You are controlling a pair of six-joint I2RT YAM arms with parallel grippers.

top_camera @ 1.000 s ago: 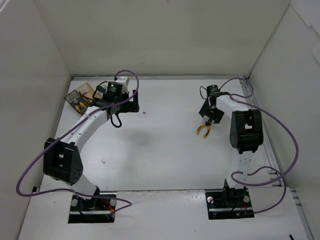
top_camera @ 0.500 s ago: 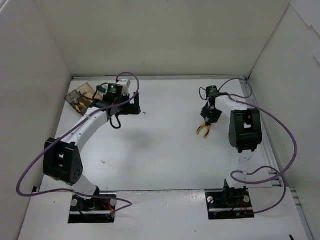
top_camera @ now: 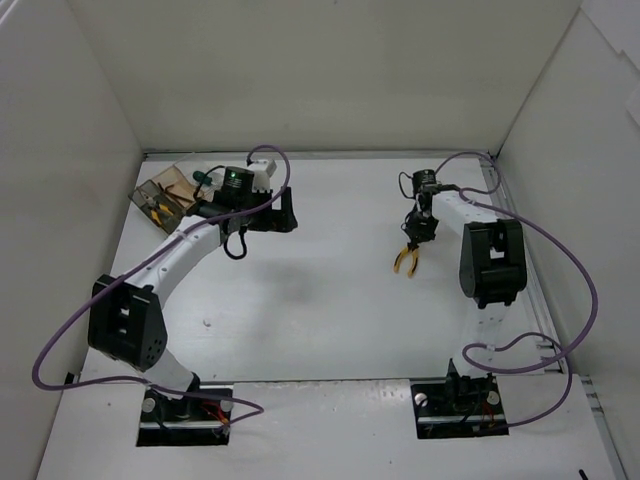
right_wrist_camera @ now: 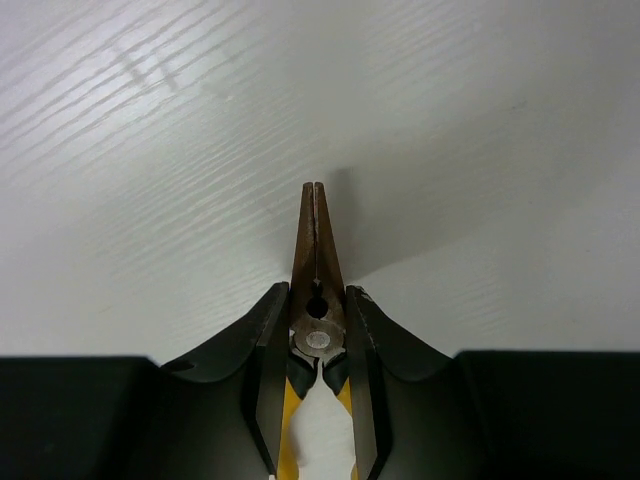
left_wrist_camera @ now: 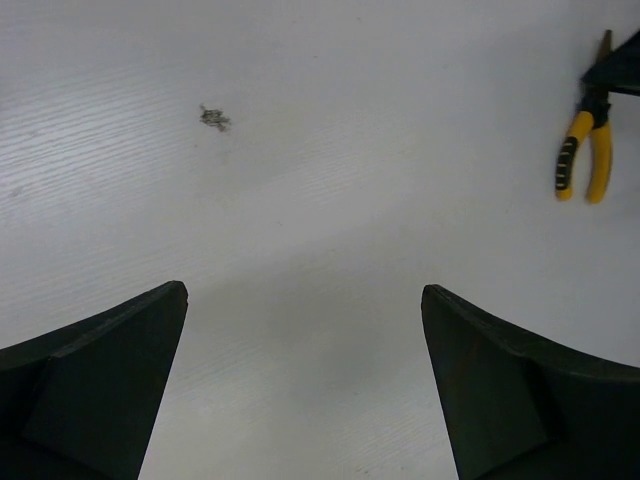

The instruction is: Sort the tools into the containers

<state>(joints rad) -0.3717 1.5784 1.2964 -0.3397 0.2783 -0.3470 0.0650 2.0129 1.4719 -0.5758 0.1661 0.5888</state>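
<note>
My right gripper point(top_camera: 416, 235) is shut on yellow-handled pliers point(top_camera: 407, 262) at the right middle of the table. In the right wrist view the fingers point(right_wrist_camera: 268, 345) clamp the pliers point(right_wrist_camera: 317, 250) at the pivot, brown nose pointing forward just over the table. My left gripper point(top_camera: 288, 212) is open and empty at the upper middle left; its jaws point(left_wrist_camera: 305, 290) stand wide apart over bare table, and the same pliers point(left_wrist_camera: 583, 155) show far off. The containers point(top_camera: 150, 190), clear and brown-tinted, sit at the far left and hold another yellow-handled pliers point(top_camera: 155, 210). A green-handled screwdriver point(top_camera: 205, 178) lies by them.
White walls close in the table on the left, back and right. Purple cables point(top_camera: 560, 260) loop beside both arms. A small dark speck point(left_wrist_camera: 213, 118) marks the table ahead of the left gripper.
My left gripper has swung to the right, away from the containers. The right gripper has just closed on the pliers and has barely shifted.
</note>
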